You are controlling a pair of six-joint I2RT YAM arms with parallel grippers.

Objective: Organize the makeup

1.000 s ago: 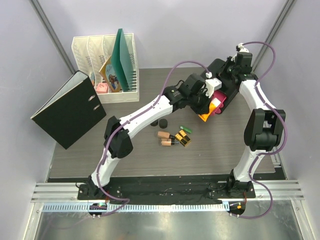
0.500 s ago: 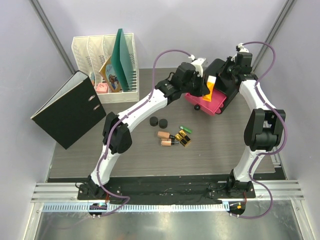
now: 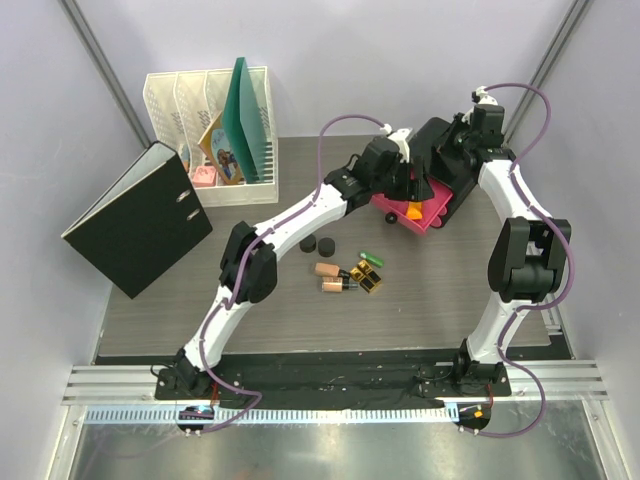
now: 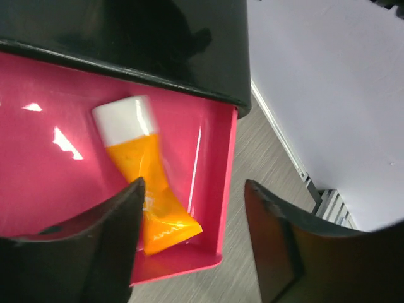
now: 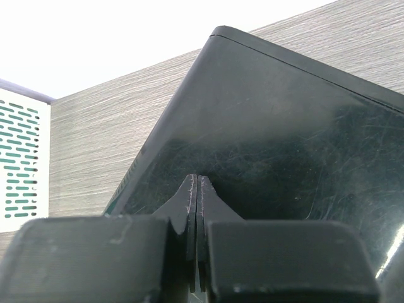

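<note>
On the table [image 3: 450,290], left to right, the loose makeup waits: two black jars [image 3: 308,243], two peach bottles [image 3: 326,269] lying roughly left to right, gold-and-black cases [image 3: 366,277] and a green tube [image 3: 372,259]. Right of and beyond them, the left gripper [image 4: 192,189] hangs over the open pink drawer [image 4: 228,189], its fingers spread wide and grasping nothing. The orange tube [image 4: 142,177] lies flat inside the drawer, white cap toward the box [image 5: 284,145], crimped end toward the drawer's front; one finger hides part of its lower edge, so contact there cannot be ruled out. At far right, the right gripper [image 5: 196,183] is clenched, empty, its tips at the box's black top. The rest of the makeup lies near and to the left of the drawer, on the left arm's side, so that arm looks the likelier to fetch the next piece; the green tube is closest to it.
</note>
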